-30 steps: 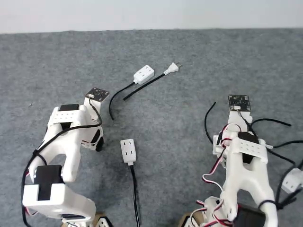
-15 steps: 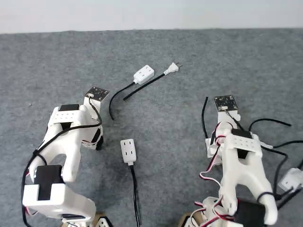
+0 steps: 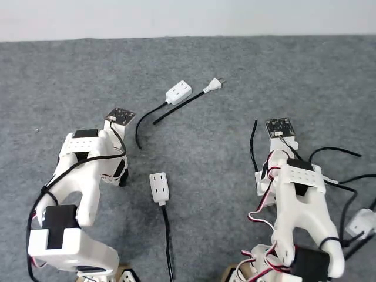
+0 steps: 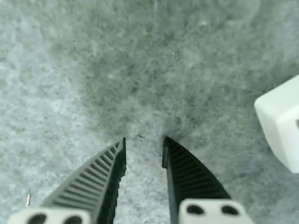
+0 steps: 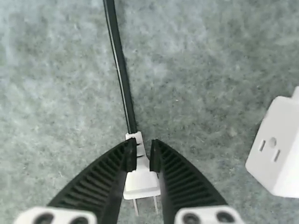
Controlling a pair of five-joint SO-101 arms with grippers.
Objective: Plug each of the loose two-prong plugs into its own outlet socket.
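Right gripper (image 5: 139,156) closed on the white two-prong plug (image 5: 139,182) by its flat sides, over the grey bench (image 5: 210,70) near an outlet block (image 5: 275,149). Left gripper (image 4: 142,150) narrowly parted, empty. Plug judged light, rigid, smooth; its black cord (image 5: 119,70) may drag and twist it.

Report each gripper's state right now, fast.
Left gripper: open, holding nothing.
Right gripper: shut on the white two-prong plug with a black cord.

Grey mat (image 3: 235,59) (perhaps carpet), white wall (image 3: 176,17).
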